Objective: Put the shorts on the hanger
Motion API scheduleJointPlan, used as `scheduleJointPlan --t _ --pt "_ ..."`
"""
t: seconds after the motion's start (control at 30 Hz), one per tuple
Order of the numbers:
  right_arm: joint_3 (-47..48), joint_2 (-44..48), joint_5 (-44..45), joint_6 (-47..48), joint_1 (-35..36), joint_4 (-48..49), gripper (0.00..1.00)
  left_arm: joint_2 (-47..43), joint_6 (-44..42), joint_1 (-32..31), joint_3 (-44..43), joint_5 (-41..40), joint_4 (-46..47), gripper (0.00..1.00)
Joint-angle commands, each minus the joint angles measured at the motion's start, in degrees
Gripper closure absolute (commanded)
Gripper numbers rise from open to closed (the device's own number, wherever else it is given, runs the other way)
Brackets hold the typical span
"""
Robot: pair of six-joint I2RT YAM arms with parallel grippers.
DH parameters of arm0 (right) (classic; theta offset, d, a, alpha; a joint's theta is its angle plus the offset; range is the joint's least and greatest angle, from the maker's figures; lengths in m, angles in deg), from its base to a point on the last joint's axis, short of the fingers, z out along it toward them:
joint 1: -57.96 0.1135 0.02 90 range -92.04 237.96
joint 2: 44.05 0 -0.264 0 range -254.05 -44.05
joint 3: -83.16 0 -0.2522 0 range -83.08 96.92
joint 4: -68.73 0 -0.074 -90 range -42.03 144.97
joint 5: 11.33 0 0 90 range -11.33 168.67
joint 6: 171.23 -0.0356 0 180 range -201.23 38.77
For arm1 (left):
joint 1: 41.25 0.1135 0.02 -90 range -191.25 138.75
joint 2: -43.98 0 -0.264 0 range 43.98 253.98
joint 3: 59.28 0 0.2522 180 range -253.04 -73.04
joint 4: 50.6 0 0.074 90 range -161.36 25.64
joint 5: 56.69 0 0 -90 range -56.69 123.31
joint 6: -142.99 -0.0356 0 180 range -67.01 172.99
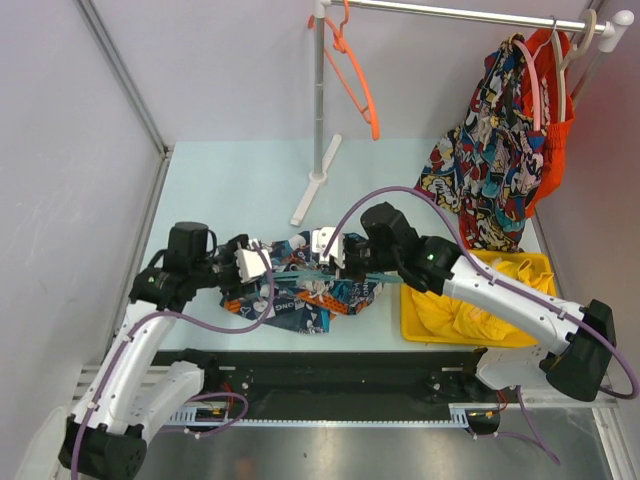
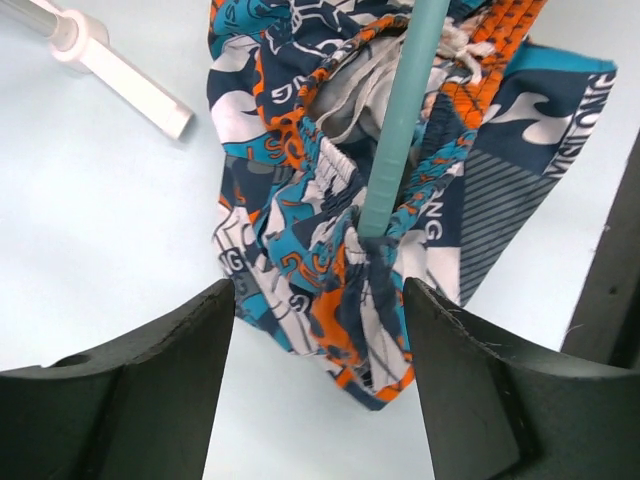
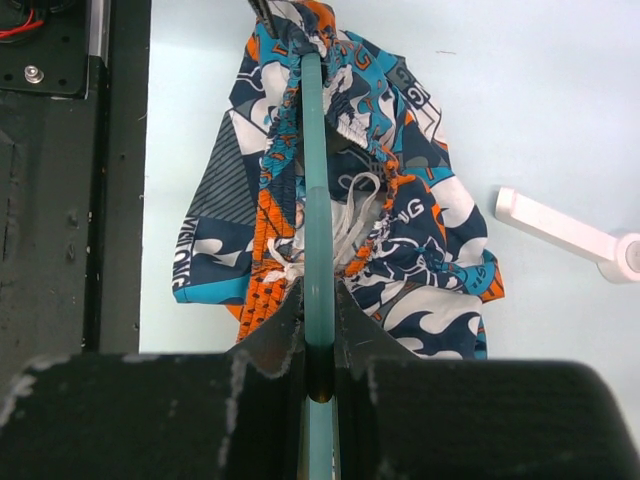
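Observation:
The shorts (image 1: 305,295) lie bunched on the table between my two grippers, threaded on the teal hanger (image 1: 300,272). In the right wrist view my right gripper (image 3: 318,300) is shut on the hanger bar (image 3: 316,150), which runs through the shorts' waist (image 3: 400,230). My right gripper also shows from above (image 1: 335,258). My left gripper (image 1: 262,268) is open over the left end of the shorts. In its wrist view the left gripper (image 2: 318,340) is empty, a lower fold of the shorts (image 2: 290,230) hangs between its fingers, and the hanger bar (image 2: 400,120) enters the fabric.
A clothes rail stands at the back with an orange hanger (image 1: 355,75) and comic-print shorts on a pink hanger (image 1: 490,170). The rail's white foot (image 1: 315,185) lies just behind the shorts. A yellow tray (image 1: 535,265) with a yellow garment sits right. A black rail (image 1: 330,365) runs along the near edge.

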Motion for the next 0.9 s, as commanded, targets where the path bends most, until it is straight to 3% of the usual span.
scheduleJointPlan --t 0.0,0.2,0.3,0.33,0.43,0.57,0.67,0.7,0.77,0.8,0.87 --pt "0.2 1.6 -2.7 1.6 -0.4 5.2 1.00 2.4 -7.7 1.4 -2.7 4.0 -4.9 0.27" --pt "0.2 1.5 -2.6 3.4 0.3 7.4 1.00 5.5 -6.3 0.7 -1.4 6.6 -1.0 0.30" --pt "0.1 1.4 -2.8 4.3 0.5 7.5 1.00 7.2 -4.1 0.6 -1.1 7.4 2.6 0.39" --pt "0.2 1.5 -2.9 4.4 0.5 7.8 1.00 7.8 -3.4 0.6 -1.1 8.0 2.9 0.48" --pt "0.2 1.4 -3.1 4.4 0.6 8.4 1.00 8.7 -3.0 0.2 -0.8 8.9 3.0 0.61" --pt "0.2 1.4 -3.1 3.0 0.6 9.1 1.00 8.4 -1.7 0.1 0.8 10.0 3.5 0.60" --pt "0.2 1.4 -2.5 1.4 0.7 8.9 1.00 8.4 2.1 0.2 1.8 10.9 5.5 0.82" --pt "0.2 1.6 -1.3 0.7 0.7 8.8 0.97 8.3 3.9 0.2 2.0 10.7 6.2 0.99" --pt "0.1 2.6 0.9 -1.6 0.7 8.2 0.77 7.8 9.2 0.7 2.8 9.7 8.0 1.00" --pt "0.2 3.3 3.4 -2.5 0.7 7.0 0.47 7.2 12.3 1.5 3.2 9.7 9.7 1.00" --pt "0.2 6.0 7.8 -5.4 0.6 4.3 0.23 5.2 14.8 2.1 4.2 9.7 12.0 1.00"
